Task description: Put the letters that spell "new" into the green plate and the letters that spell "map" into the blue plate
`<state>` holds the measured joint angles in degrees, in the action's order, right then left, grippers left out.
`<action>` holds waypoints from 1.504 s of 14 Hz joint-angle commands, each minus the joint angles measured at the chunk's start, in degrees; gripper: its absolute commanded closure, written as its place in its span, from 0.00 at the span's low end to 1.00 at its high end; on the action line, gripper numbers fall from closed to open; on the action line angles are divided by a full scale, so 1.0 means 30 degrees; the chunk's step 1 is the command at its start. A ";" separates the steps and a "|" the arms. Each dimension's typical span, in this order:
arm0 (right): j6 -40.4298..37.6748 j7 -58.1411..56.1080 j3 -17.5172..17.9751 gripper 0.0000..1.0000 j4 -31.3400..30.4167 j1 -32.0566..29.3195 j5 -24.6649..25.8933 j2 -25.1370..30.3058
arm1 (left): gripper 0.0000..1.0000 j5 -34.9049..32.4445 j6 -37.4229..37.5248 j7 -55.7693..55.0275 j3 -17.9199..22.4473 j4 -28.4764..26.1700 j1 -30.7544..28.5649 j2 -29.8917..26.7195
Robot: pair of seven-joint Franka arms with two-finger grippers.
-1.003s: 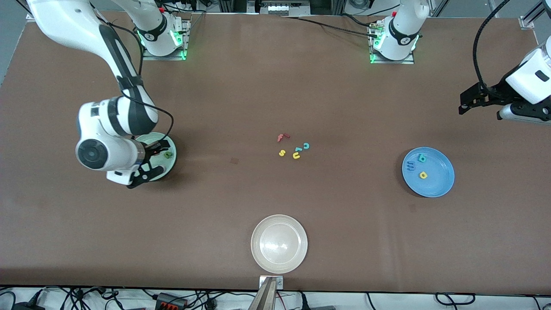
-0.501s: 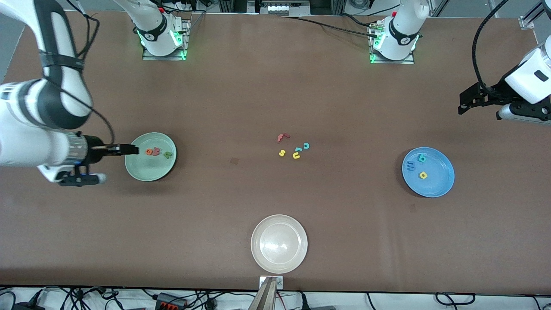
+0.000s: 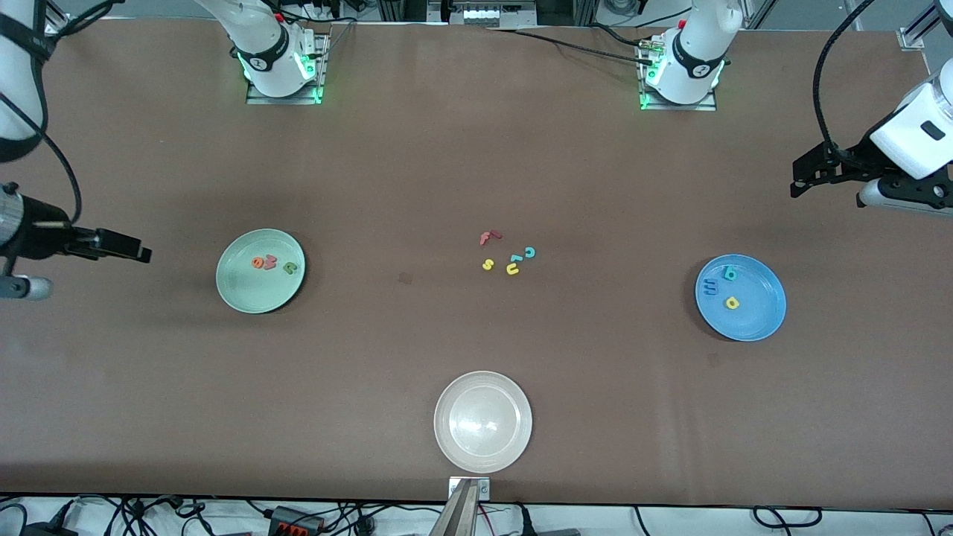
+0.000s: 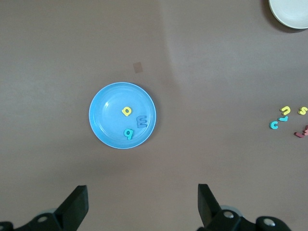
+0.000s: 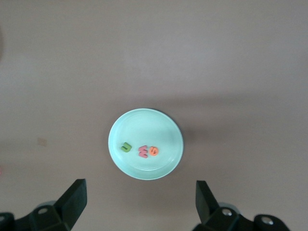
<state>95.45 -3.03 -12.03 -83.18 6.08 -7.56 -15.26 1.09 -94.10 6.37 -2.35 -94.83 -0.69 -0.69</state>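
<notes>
- We find the green "n" (image 3: 289, 268), red-pink "w" (image 3: 270, 260) and orange "e" (image 3: 258, 262) lying flat in the green plate (image 3: 246, 294), toward the right arm's end of the desk (image 3: 417, 164).
- The blue "m" (image 3: 710, 286), teal "p" (image 3: 730, 274) and yellow "a" (image 3: 732, 302) lie in the blue plate (image 3: 763, 316), toward the left arm's end.
- Both words look sorted; we judge the task complete or nearly so.
- The right tool (image 3: 138, 253) hangs over bare desk beside the green plate, jaws wide, holding nothing.
- The left tool (image 3: 800, 179) waits over the desk's edge at its own end, jaws wide and empty.
- Leftover letters (image 3: 508, 255) cluster mid-desk; a cream-white plate (image 3: 447, 447) sits nearest the front camera.
- Handling judgement: the letters look light, small and thin, so they may slide or flip; we would pinch across a stroke from above. The plates look stiff and shallow.
</notes>
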 commanded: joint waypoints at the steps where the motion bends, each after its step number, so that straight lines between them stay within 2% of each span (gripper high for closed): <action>1: 0.0644 -0.0249 -0.0239 0.00 -0.0077 0.0087 0.1725 0.0894 | 0.00 0.0046 0.0282 0.0190 -0.0036 0.0175 0.0024 -0.0180; 3: 0.0587 -0.0191 0.1626 0.00 -0.0048 -0.1956 0.1759 0.1393 | 0.00 0.0046 0.0282 -0.0101 -0.0036 0.0176 0.0024 -0.0209; 4: 0.0442 -0.0220 0.2188 0.00 -0.0048 -0.2518 0.1730 0.1656 | 0.00 0.0046 0.0282 -0.0248 -0.0065 0.0176 0.0053 -0.0209; 11: -0.1577 -0.0481 0.2311 0.00 -0.0310 -0.2583 0.2138 0.3093 | 0.00 0.0046 0.0282 -0.0220 -0.0065 0.0146 0.0053 -0.0209; 12: -0.1726 -0.0513 0.2311 0.00 -0.0804 -0.2583 0.2256 0.3414 | 0.00 0.0046 0.0282 -0.0220 -0.0065 0.0146 0.0053 -0.0209; 16: 0.0145 -0.0308 0.2340 0.00 -0.5166 -0.2495 0.2257 0.6399 | 0.00 0.0046 0.0282 -0.0220 -0.0065 0.0146 0.0053 -0.0209; 21: 0.0557 -0.0337 0.2515 0.00 -0.7574 -0.2466 0.2373 0.8189 | 0.00 0.0046 0.0282 -0.0220 -0.0065 0.0146 0.0053 -0.0180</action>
<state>94.91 -3.43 -5.72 -100.78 -0.88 -1.58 5.20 1.09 -94.10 6.02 -2.44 -94.75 -0.64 -0.70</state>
